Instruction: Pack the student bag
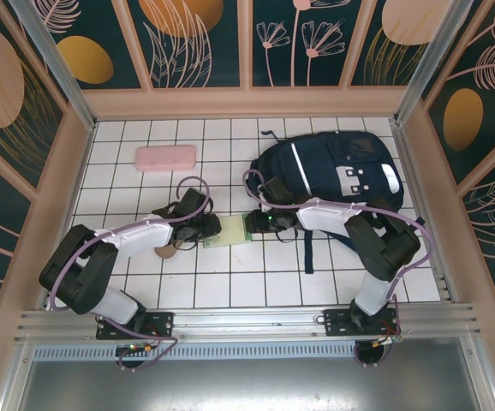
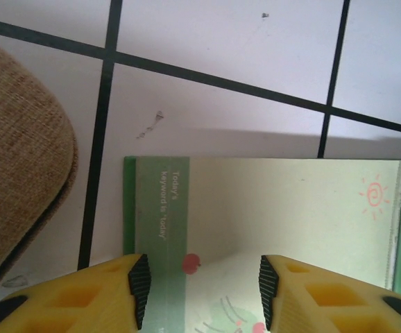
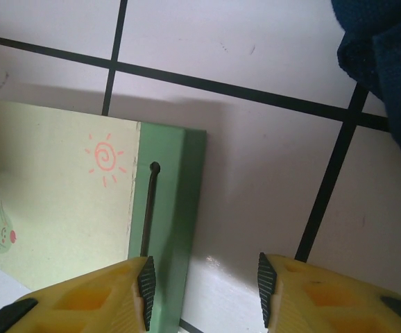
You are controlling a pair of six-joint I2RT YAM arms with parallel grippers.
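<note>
The student bag [image 1: 333, 171], a large navy-blue fabric backpack with white reflective stripes, lies flat at the upper right of the overhead frame, on the white tiled table [image 1: 230, 287]. One dark strap [image 1: 307, 248] trails from it toward the lower edge. It looks soft and limp, so it will likely sag and fold when lifted rather than hold its shape. It is bulky but probably not heavy. The safest hold is a pinch on a firm seam, the top loop or the zip edge, not the loose panel. Whether its main compartment is open I cannot tell.

Just left of the bag, at centre frame, lies a thin pale-green notebook [image 1: 230, 231] with a darker green spine. It is flat, stiff and low, so it is hard to get under.

The right gripper [image 3: 204, 288] hangs over the notebook's spine edge, jaws apart: one finger over the spine, the other over bare tile. The left gripper [image 2: 204, 281] sits at the opposite edge, also about half open, holding nothing.

A brown woven pouch [image 2: 13, 152] lies just beside the left gripper. An oblong pink case [image 1: 166, 157] rests well apart at upper left.
</note>
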